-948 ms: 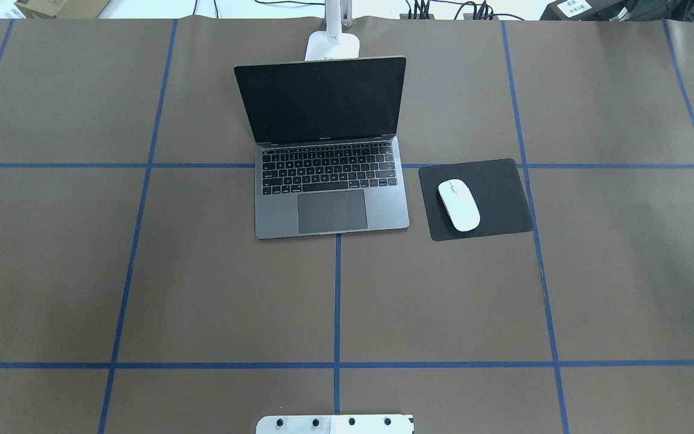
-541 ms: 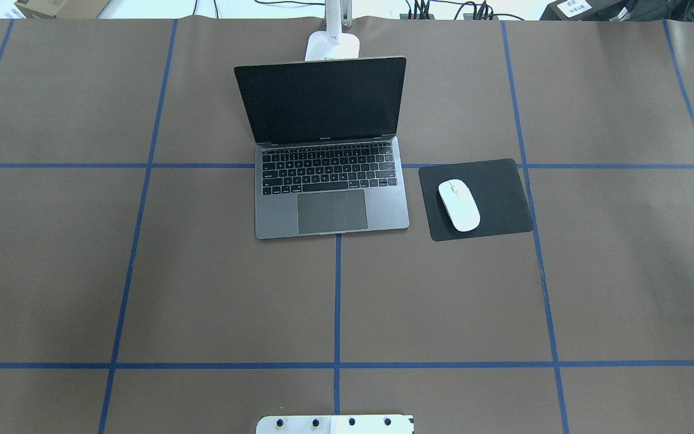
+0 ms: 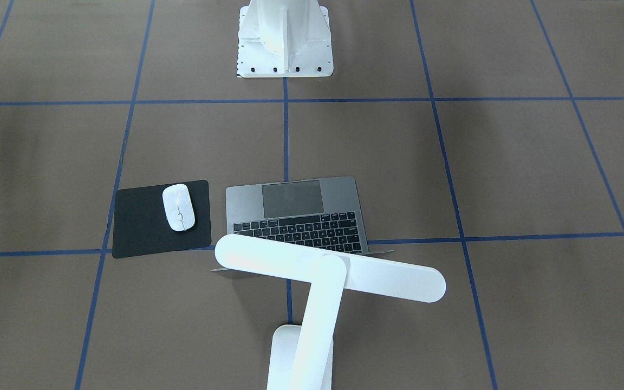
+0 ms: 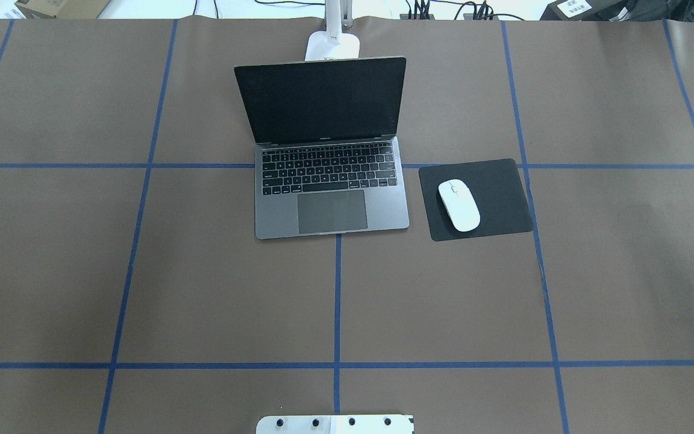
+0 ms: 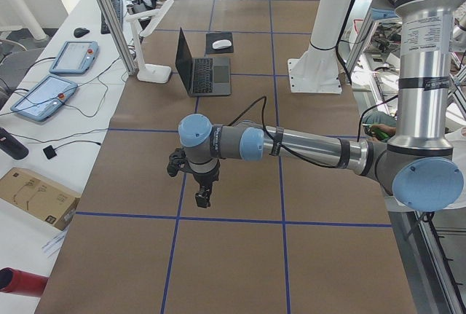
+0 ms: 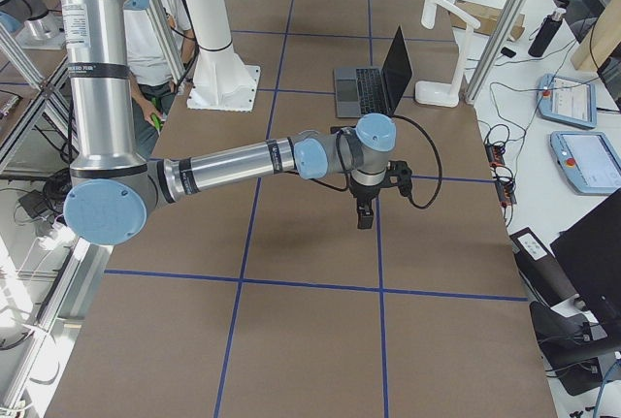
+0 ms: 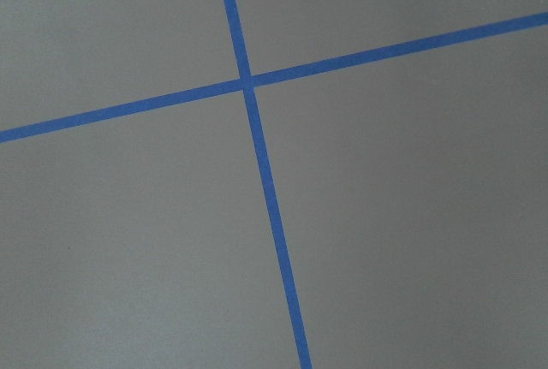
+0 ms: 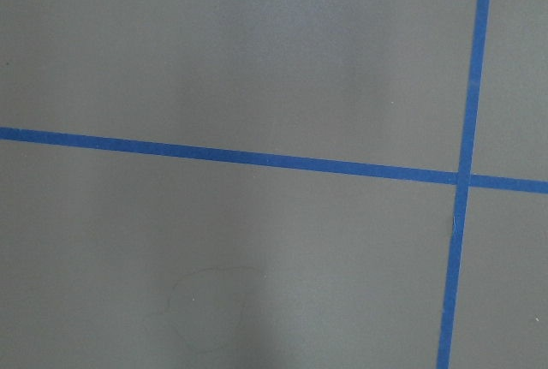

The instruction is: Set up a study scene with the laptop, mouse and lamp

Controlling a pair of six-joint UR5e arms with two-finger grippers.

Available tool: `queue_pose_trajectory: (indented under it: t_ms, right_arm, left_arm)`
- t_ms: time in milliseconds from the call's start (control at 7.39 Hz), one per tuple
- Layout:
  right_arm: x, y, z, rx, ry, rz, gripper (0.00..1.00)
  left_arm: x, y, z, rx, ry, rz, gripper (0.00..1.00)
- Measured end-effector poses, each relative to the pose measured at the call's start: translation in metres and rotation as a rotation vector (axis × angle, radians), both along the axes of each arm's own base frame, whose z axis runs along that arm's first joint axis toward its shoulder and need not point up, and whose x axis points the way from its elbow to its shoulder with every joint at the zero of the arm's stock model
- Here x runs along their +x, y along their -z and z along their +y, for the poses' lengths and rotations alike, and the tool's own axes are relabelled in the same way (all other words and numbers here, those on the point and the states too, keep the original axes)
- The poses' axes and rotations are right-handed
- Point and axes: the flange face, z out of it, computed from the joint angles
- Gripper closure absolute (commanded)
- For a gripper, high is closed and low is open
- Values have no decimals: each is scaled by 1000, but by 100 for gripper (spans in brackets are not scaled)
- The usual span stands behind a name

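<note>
brown paper point(image 4: 202, 289) covers the whole table, ruled into big squares by blue tape point(image 4: 337, 301). farthest to my left, my left gripper point(image 5: 202, 199) hangs from the outstretched arm, pointing down over bare paper near a tape crossing, toward the table's left end. it shows only from the side, so i cannot tell how far apart its fingers stand, but they hold nothing. its wrist camera sees only paper and crossed tape.

the slim space-grey metal laptop point(image 4: 332, 208) is well apart from it, toward the middle of the table, with brown paper and tape lines between us. it stands open, dark screen tilted back and facing my base, black keys and grey trackpad showing. just behind its lid sits the flat base of the white desk lamp point(image 3: 329, 273). the lamp's arm rises and carries the long round-ended bar head crosswise. seen from across the table, the head hides part of the lid's top edge. on my side, the white bolted metal pedestal point(image 3: 285, 43) stands in line with the laptop, apart from it.

just beside the laptop's right edge, not touching it, lies a thin black square mat point(image 4: 500, 208). the small glossy white oval mouse point(image 4: 459, 205) rests on the mat's left half.

farther right, well apart from the mouse, my right gripper point(image 6: 364, 219) points down over bare paper. i cannot tell its opening either. its camera too shows paper and crossed tape.
</note>
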Motion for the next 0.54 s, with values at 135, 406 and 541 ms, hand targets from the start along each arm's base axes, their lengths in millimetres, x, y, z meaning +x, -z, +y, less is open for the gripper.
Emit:
queue_pose_trajectory:
  t_ms: [135,406,541]
  right_arm:
    - [0,0,0,0,-2,1,1]
    - [1,-9,2,-17,-2,7,1]
    - [2,-18,6,-34,-2,10,1]
  left_arm:
    - [0,2,0,5,-1,0,0]
    - [1,7,-1,16,-2,1,0]
    - [1,9,-1,21,-2,4,0]
